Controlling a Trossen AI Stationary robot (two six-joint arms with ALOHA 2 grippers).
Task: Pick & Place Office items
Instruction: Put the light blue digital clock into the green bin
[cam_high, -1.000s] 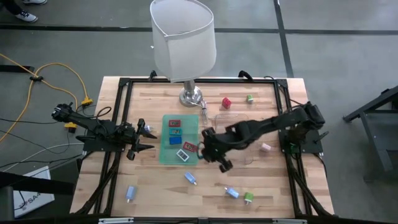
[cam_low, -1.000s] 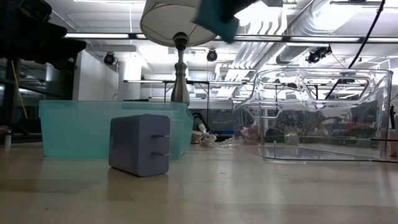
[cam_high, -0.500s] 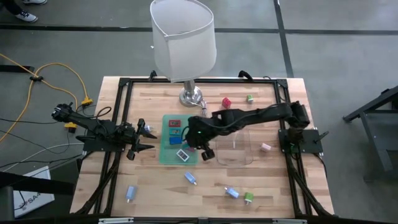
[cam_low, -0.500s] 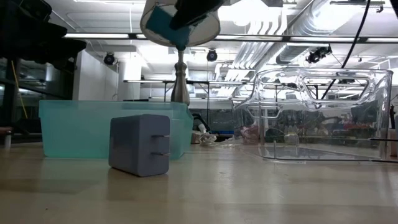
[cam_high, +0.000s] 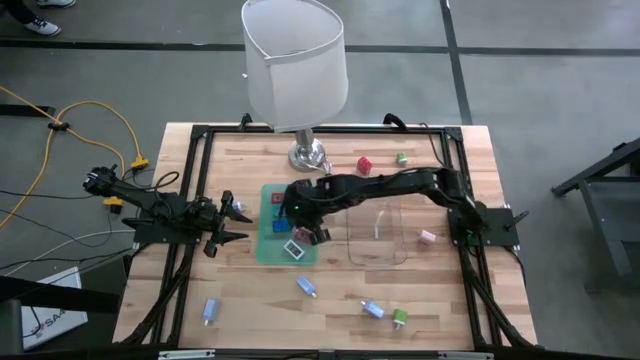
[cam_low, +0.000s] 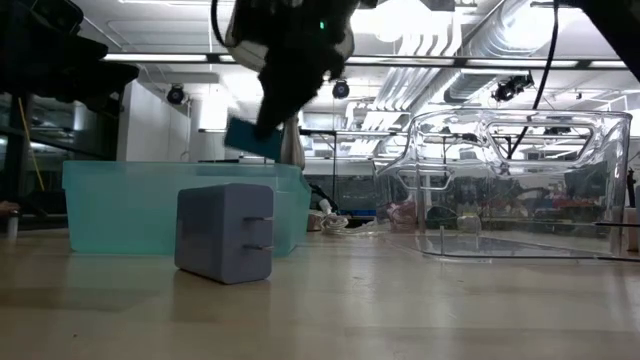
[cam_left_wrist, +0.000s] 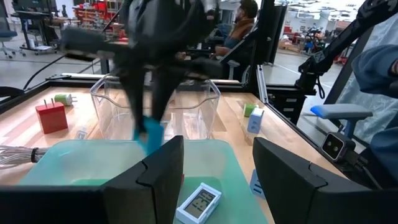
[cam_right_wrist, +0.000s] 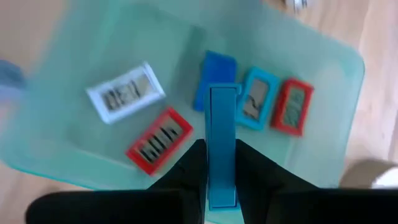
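The right gripper (cam_high: 292, 212), clamped on a teal flat piece (cam_right_wrist: 222, 146), hangs above the green bin (cam_high: 266, 250) mid-bench; the left gripper (cam_high: 228, 222) waits open near the bench's left edge

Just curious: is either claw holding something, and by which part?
The right gripper pinches a flat teal rectangular piece by one end, above the green tray. The left gripper holds nothing.
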